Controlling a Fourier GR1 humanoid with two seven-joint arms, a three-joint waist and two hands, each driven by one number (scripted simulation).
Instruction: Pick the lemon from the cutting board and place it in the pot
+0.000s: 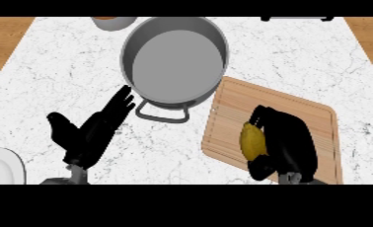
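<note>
Right hand (287, 144) curled round the lemon (252, 141) on the cutting board (241, 102); the pot (175, 60) lies toward the counter's far edge, leftward. Left hand (91, 132) rests open.

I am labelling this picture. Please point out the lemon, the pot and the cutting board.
lemon (251, 141), head view, its yellow side left of the right hand.
pot (175, 65), head view, its grey inner bottom.
cutting board (233, 107), head view, its bare upper left part.

Lemon (252, 141) half hidden by right hand (291, 142); bowl (113, 22) cut by top edge.
</note>
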